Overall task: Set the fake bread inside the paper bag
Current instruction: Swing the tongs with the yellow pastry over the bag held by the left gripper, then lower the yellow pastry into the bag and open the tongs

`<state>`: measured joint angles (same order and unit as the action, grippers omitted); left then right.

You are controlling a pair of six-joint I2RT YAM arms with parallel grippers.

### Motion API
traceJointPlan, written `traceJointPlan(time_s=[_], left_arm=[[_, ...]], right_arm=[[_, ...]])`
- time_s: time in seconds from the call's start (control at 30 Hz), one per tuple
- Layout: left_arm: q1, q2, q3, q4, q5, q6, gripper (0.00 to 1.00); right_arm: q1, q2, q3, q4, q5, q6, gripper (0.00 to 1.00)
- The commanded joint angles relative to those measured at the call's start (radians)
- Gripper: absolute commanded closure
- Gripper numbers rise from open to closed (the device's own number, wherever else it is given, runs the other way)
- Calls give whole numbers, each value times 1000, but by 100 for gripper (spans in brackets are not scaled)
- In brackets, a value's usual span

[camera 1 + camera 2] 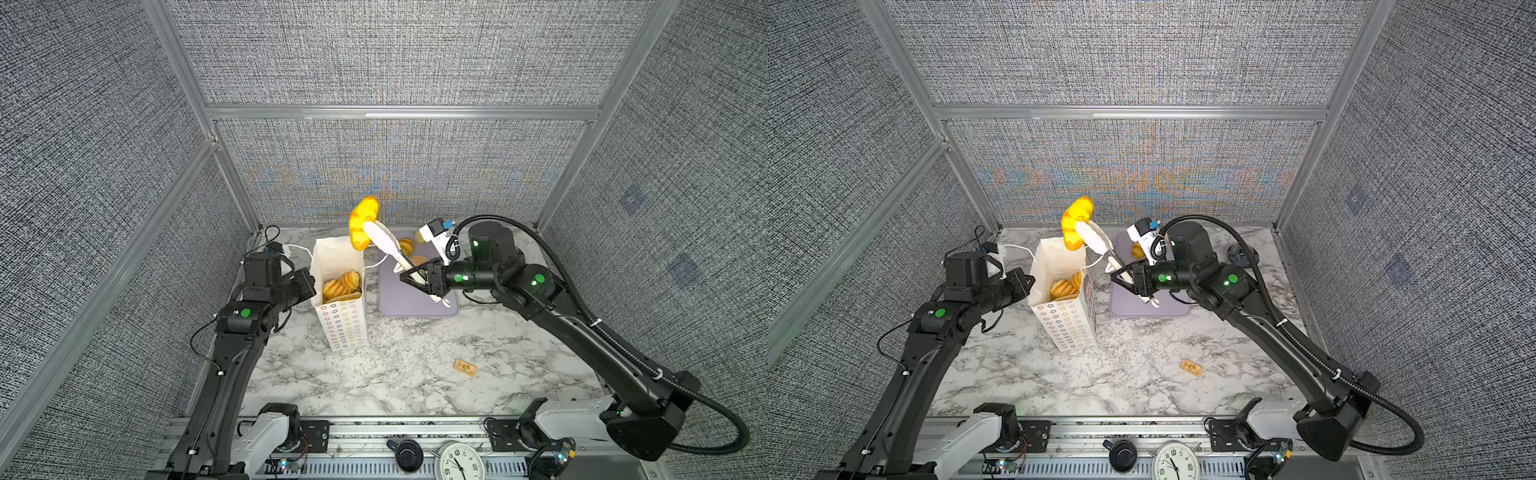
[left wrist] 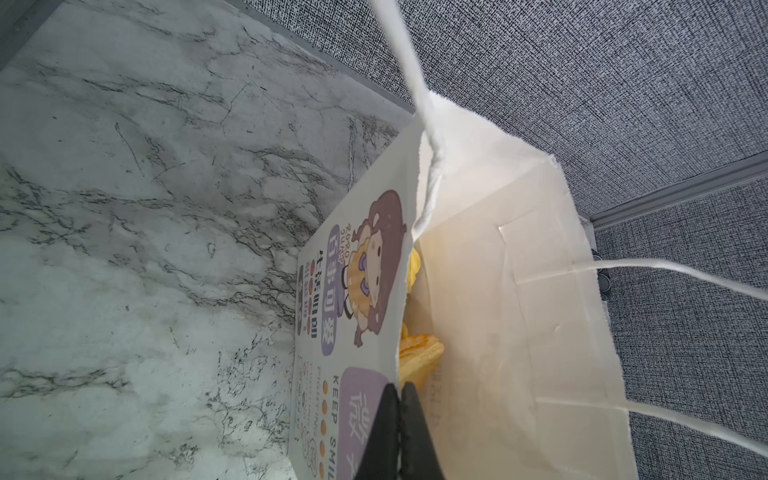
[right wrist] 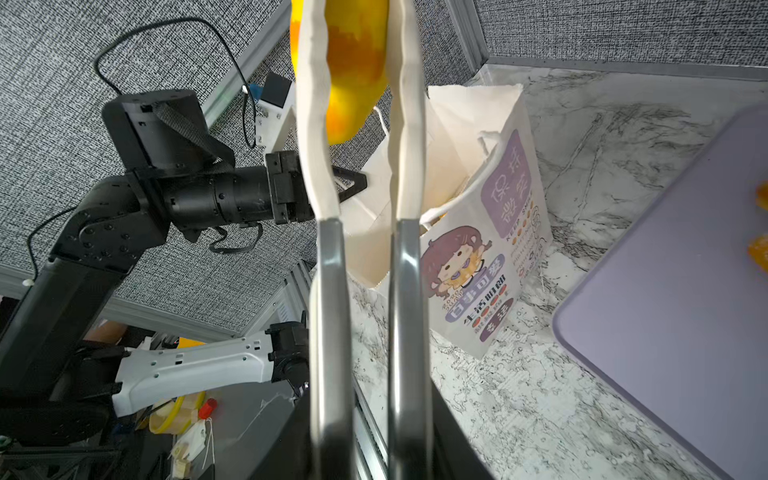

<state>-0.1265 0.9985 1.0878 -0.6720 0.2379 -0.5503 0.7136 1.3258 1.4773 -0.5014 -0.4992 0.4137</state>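
Observation:
A glossy yellow fake bread (image 1: 365,222) (image 1: 1076,222) (image 3: 353,62) hangs above the open mouth of the paper bag (image 1: 343,320) (image 1: 1065,324), pinched between the white tips of metal tongs (image 1: 388,245) (image 3: 328,291). My right gripper (image 1: 415,278) (image 1: 1127,276) (image 3: 370,436) is shut on the tongs' handles. My left gripper (image 1: 311,282) (image 1: 1030,280) (image 2: 401,399) is shut on the bag's left rim (image 2: 409,291). Several ridged loaves (image 1: 340,284) (image 2: 419,357) lie inside the bag.
A flat lavender tray (image 1: 407,303) (image 3: 685,270) lies right of the bag, with more bread (image 1: 407,246) (image 1: 1137,249) at its back. A small tan packet (image 1: 465,368) lies on the marble table nearer the front. Grey walls close in three sides.

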Motion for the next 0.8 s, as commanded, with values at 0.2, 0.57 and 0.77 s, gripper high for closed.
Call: traceJointPlan(time_s=[0.2,0.57,0.77], left_arm=[[1,-8,-5,11,5,1,98],[1,-7,-5,10,5,0,98],[1,-8,-6,11,5,0,98]], right_arm=[[54,29,53,-69,67,-87,66],[129,88,103,-168,156,-160,66],[155,110,117,-203,184,-182,66]])
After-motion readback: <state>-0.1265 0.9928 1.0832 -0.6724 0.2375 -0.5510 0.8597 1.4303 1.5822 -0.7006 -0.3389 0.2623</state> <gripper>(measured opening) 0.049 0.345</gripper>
